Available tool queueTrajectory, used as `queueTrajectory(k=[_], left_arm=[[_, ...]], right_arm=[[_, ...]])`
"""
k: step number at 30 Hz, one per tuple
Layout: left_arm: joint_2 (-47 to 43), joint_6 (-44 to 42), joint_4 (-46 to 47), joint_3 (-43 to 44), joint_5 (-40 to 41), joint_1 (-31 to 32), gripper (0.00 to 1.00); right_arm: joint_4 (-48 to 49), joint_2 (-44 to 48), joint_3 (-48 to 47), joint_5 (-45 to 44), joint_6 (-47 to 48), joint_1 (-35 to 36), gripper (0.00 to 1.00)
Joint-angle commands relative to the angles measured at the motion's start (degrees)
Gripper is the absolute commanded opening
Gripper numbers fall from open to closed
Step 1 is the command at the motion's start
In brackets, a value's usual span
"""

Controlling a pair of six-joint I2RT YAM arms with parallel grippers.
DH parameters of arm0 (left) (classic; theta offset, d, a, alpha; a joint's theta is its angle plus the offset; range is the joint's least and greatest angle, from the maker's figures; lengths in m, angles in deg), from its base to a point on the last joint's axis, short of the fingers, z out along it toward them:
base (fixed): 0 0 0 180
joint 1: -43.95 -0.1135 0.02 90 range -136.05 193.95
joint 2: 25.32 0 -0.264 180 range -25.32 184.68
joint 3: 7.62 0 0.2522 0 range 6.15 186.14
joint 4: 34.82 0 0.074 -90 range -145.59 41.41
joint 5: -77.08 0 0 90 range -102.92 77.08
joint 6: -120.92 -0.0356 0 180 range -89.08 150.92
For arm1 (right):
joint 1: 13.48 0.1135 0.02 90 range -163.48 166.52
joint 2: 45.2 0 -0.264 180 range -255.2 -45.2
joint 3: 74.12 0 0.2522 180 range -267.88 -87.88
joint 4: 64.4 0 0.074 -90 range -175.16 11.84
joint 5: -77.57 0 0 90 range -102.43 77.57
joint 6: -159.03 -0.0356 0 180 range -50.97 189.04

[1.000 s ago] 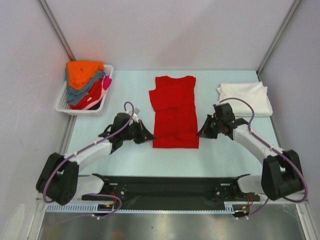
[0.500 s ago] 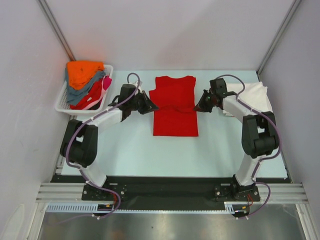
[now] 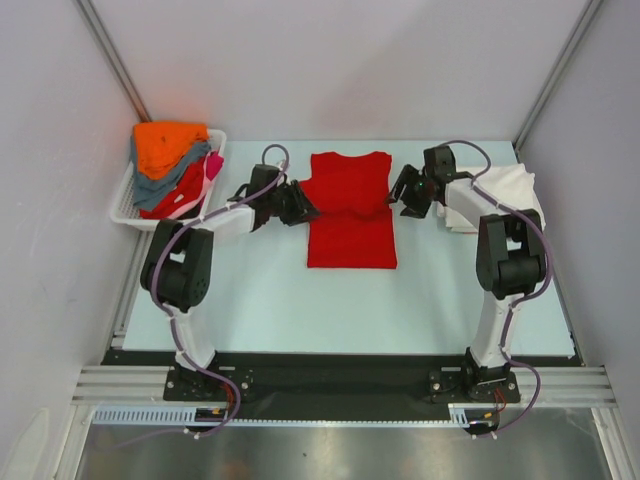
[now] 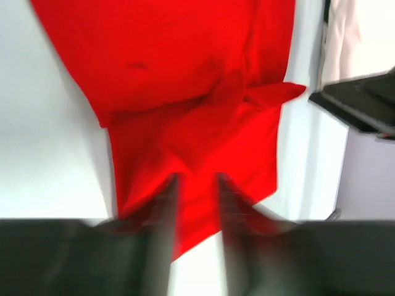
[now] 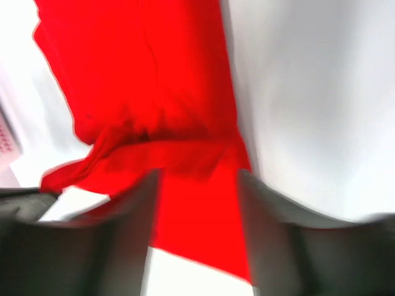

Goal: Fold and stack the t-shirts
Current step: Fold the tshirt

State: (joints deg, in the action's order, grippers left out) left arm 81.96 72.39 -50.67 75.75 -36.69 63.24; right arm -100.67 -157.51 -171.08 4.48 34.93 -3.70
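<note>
Red t-shirt [image 3: 349, 210] flat on counter [image 3: 300, 300]. Left gripper [image 4: 192, 185] slightly parted over its edge, right gripper [image 5: 196, 185] wider apart, neither holding cloth.

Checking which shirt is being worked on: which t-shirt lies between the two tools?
The plain red t-shirt, spread mid-table between the left tool and right tool. The cream shirt sits folded far right; the others fill the basket.

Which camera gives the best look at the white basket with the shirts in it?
The top external view: the basket sits whole at the table's far left, piled with shirts. The left wrist view misses it; the right wrist view may catch a blurred corner at its left edge.
</note>
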Motion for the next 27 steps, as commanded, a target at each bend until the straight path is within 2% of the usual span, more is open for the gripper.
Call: queueTrajectory(k=[1, 2, 3, 4, 7, 11, 15, 21, 27], left_arm=[[1.87, -0.69, -0.46, 3.52, 1.71, -1.18, 0.43], [1.96, -0.87, -0.98, 3.78, 2.40, -1.18, 0.66], [1.62, -1.65, -1.60, 3.09, 2.67, -1.18, 0.71], [0.92, -1.83, -1.43, 2.13, 2.94, -1.18, 0.75], [-3.21, -2.62, 0.41, -3.84, 2.94, -1.18, 0.77], [-7.79, -2.36, 5.42, -12.72, -0.13, -0.57, 0.70], [-9.02, -3.15, 7.88, -17.56, -1.72, 0.75, 0.65], [-8.06, -3.94, 8.15, -18.63, -0.31, 2.24, 0.57], [-7.00, -3.94, 8.50, -18.80, 0.04, 2.95, 0.43]], right_arm=[[-0.35, -1.51, -2.76, -1.96, 0.80, -0.38, 0.73], [-0.52, -1.16, -2.32, -2.05, 0.88, -0.46, 0.83], [-0.09, 0.41, -0.14, -1.88, 1.06, -0.29, 0.83], [0.52, 1.82, 1.44, -1.96, 1.15, -0.11, 0.84], [4.21, 9.09, 10.38, -3.19, 1.41, 0.59, 0.81], [9.04, 16.32, 21.28, -2.41, 2.38, 1.99, 0.58], [11.07, 19.15, 27.29, -1.97, 3.17, 3.49, 0.49], [11.78, 16.69, 28.88, -2.75, 3.17, 5.51, 0.48], [11.60, 15.81, 29.41, -3.63, 3.43, 6.21, 0.45]])
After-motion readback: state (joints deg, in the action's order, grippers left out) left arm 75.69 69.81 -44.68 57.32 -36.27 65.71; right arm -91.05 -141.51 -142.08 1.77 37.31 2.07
